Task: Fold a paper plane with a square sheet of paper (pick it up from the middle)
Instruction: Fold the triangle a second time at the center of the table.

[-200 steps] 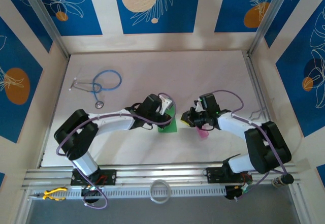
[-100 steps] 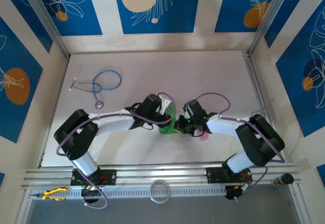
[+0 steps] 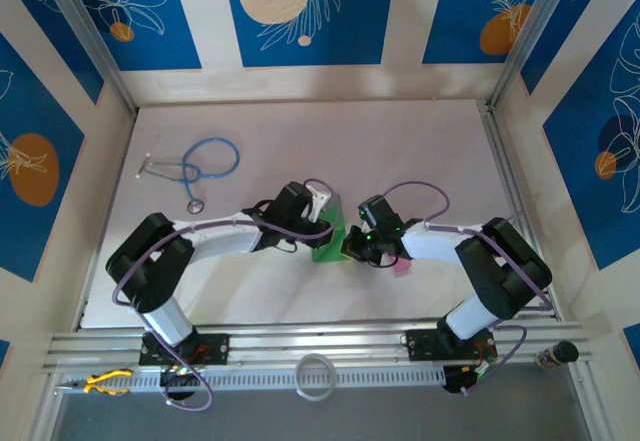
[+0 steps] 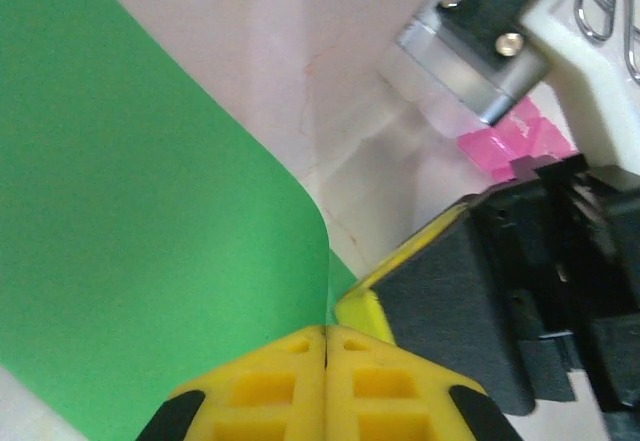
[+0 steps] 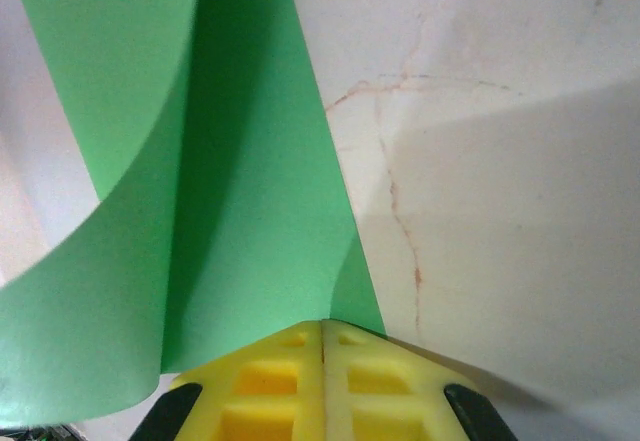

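Legible markings: none. No text, label, brand, number or sign can be read in any view. The blue wall panels (image 3: 300,11) carry leaf and circle drawings only, with no lettering.

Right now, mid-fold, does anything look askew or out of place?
The green sheet bows up in a loose curl between both shut jaws rather than lying flat. A small pink piece lies close by, crowding the fold.
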Tool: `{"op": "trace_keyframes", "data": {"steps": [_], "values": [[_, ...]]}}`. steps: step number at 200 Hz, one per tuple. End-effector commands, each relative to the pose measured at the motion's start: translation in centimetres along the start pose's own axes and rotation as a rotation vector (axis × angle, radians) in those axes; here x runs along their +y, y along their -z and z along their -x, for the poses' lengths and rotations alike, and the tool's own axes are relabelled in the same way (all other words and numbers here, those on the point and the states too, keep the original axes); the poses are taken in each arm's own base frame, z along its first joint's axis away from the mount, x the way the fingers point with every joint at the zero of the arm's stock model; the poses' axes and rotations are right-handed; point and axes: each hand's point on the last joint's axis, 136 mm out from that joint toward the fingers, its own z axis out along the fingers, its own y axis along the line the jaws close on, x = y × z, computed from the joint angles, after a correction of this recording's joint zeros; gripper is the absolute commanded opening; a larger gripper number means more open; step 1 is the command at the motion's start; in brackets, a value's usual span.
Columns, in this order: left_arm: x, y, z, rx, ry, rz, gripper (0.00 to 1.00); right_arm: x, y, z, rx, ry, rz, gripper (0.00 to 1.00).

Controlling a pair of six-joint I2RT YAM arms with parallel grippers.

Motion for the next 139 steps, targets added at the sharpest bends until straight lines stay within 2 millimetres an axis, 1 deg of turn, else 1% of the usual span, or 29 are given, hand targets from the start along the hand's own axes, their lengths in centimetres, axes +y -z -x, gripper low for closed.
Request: {"op": "trace_keyframes", "data": {"steps": [1,44,88,139], "values": [[1.3,-0.5,-0.8,0.025,0.035,0.001,0.00,-3.2,-0.5,-0.9,0.035,-0.020,-0.138,0.00],[3.1,-0.7,-0.9,0.039,0.009,0.076,0.00,-3.1,-0.6,-0.9,0.043,-0.017,-0.141,0.00],[4.2,-0.9,-0.6,0.047,-0.023,0.127,0.00,-3.2,-0.5,-0.9,0.043,-0.020,-0.154,0.00],[4.9,-0.9,-0.5,0.061,-0.053,0.171,0.00,-3.2,-0.5,-0.9,0.047,-0.017,-0.157,0.00]]}}
